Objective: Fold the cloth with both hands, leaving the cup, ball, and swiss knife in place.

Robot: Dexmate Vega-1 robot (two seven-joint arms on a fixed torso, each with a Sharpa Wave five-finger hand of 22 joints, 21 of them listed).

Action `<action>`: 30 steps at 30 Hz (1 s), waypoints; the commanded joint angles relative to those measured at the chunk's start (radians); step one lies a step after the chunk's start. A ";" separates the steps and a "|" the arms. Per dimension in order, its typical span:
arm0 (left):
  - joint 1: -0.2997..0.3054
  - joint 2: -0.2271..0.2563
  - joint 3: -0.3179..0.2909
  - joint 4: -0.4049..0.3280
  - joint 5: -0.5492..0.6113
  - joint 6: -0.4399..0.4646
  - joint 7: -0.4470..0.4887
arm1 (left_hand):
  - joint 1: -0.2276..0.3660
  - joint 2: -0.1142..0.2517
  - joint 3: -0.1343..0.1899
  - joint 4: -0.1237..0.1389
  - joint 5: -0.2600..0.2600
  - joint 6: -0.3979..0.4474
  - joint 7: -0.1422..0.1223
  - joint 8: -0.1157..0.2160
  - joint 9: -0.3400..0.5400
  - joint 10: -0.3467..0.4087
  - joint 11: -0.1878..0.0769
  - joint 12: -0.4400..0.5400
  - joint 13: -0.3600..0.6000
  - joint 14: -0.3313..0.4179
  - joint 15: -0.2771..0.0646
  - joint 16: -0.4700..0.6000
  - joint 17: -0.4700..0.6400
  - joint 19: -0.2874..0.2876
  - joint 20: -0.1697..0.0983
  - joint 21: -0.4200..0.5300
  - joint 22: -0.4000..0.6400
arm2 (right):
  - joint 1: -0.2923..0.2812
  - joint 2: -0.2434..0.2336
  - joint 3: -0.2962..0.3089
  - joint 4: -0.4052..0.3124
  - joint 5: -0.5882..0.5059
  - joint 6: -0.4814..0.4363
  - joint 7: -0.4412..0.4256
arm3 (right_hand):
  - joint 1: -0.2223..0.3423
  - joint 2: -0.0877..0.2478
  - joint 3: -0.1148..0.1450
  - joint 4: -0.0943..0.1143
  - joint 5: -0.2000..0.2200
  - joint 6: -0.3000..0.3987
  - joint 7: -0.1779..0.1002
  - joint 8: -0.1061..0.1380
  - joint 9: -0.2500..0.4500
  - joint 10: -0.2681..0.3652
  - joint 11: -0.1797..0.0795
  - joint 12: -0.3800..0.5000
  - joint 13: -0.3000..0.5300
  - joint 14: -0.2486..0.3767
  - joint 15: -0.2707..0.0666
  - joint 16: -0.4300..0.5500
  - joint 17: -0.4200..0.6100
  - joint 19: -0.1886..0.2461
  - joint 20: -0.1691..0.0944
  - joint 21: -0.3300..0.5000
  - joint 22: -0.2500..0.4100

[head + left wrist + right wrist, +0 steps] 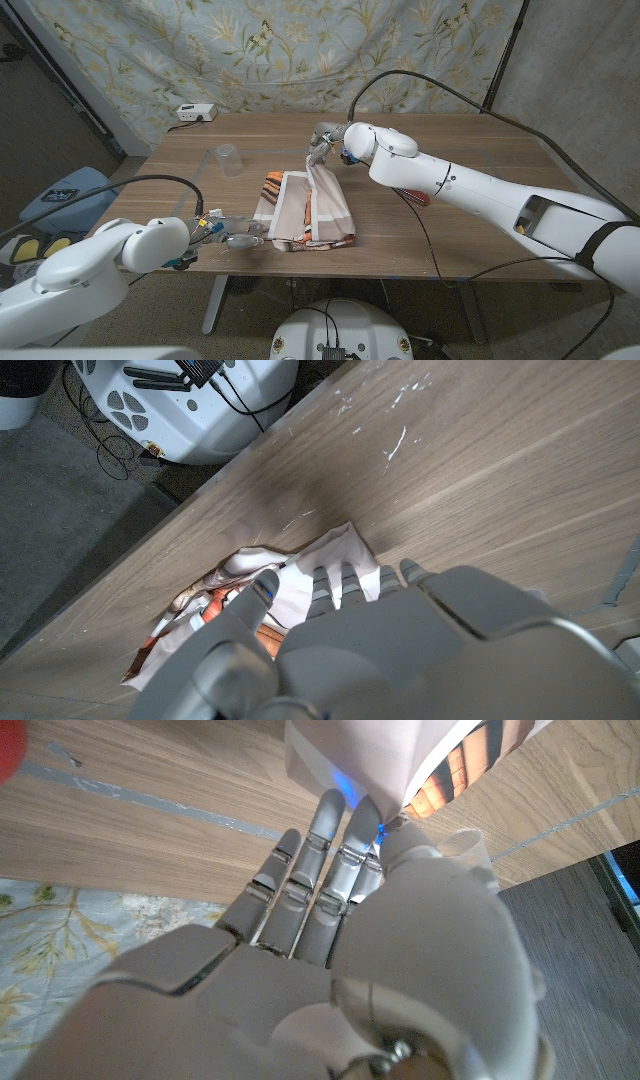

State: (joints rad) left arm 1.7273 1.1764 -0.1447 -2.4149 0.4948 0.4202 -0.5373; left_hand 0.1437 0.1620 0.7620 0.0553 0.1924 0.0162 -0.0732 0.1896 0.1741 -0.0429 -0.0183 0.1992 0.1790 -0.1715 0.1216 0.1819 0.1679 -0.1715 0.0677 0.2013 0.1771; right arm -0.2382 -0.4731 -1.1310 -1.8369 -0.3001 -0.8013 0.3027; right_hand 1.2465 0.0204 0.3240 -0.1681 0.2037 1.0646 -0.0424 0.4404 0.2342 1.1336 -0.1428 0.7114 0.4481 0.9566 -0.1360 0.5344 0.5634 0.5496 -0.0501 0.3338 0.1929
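We have the striped beige, white and orange cloth point(305, 212) lying at the middle of the wooden table point(480, 150), partly folded, with its far corner raised toward 12 o'clock. Our right hand point(322, 143) pinches that raised corner between thumb and fingertips; in the right wrist view the fabric point(380, 760) hangs from the fingertips point(340, 820). Our left hand point(222, 233) sits at the cloth's near left corner, about 8 o'clock from its centre, and in the left wrist view its fingers point(325, 585) press down on the bunched corner point(330, 555); we judge it open, not clamped on the cloth, though the thumb's contact is partly hidden.

We judge the fold to be mid-way. To do it well we should:
1. Keep the left hand pinning its corner so the cloth does not slide.
2. Carry the right hand's corner toward 6 o'clock in a low arc, keeping the fabric taut enough to avoid wrinkles.
3. Lay the corner down squarely on the near edge before letting go.

The clear plastic cup point(229, 160) stands well apart at 10 o'clock from the cloth; a red object point(418, 197) peeks from under the right forearm at 3 o'clock, too hidden to identify. We should keep that forearm high so it brushes neither.
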 commanded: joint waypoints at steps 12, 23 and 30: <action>-0.002 -0.006 -0.001 0.005 -0.010 -0.001 0.004 | 0.016 0.003 0.001 -0.009 -0.004 0.007 -0.006 -0.004 0.004 -0.004 -0.004 -0.004 0.002 -0.039 -0.007 -0.001 0.002 -0.115 0.001 0.003 0.002 | 0.060 0.073 -0.029 0.084 0.013 0.048 0.029 | 0.020 0.000 -0.004 0.006 0.004 0.006 0.009 0.007 0.002 -0.001 0.006 0.005 0.005 0.015 -0.104 -0.012 0.012 0.015 -0.043 0.009 0.003; 0.000 -0.009 -0.006 0.009 -0.019 -0.005 0.006 | 0.019 0.002 0.000 -0.014 -0.004 0.009 -0.006 -0.004 0.004 -0.003 -0.006 -0.004 0.002 -0.040 -0.007 -0.001 0.002 -0.116 0.001 0.002 0.002 | 0.091 0.108 -0.042 0.125 0.022 0.068 0.048 | 0.025 0.001 -0.008 0.007 0.002 0.003 0.011 0.006 0.003 -0.003 0.009 0.005 0.008 0.019 -0.104 -0.020 0.021 0.018 -0.042 0.013 0.003; 0.006 -0.014 -0.013 0.010 -0.026 -0.013 0.006 | 0.022 0.002 0.000 -0.018 -0.004 0.008 -0.007 -0.005 0.004 -0.004 -0.005 -0.004 0.002 -0.040 -0.007 -0.001 0.002 -0.116 0.001 0.002 0.002 | 0.102 0.134 -0.051 0.159 0.030 0.096 0.056 | 0.028 0.002 -0.009 0.007 0.002 0.002 0.011 0.006 0.003 -0.006 0.009 0.005 0.009 0.019 -0.104 -0.026 0.025 0.018 -0.041 0.014 0.004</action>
State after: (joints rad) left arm 1.7272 1.1679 -0.1502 -2.4070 0.4767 0.4151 -0.5334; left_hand 0.1558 0.1659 0.7600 0.0452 0.1885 0.0198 -0.0768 0.1846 0.1741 -0.0429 -0.0180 0.1992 0.1790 -0.1715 0.1216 0.1819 0.1679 -0.1715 0.0678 0.2013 0.1771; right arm -0.1587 -0.3767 -1.1692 -1.7253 -0.2809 -0.7358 0.3455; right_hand 1.2651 0.0201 0.3168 -0.1610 0.2029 1.0608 -0.0318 0.4414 0.2348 1.1343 -0.1348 0.7113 0.4528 0.9654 -0.1411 0.5101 0.5845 0.5587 -0.0519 0.3446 0.1929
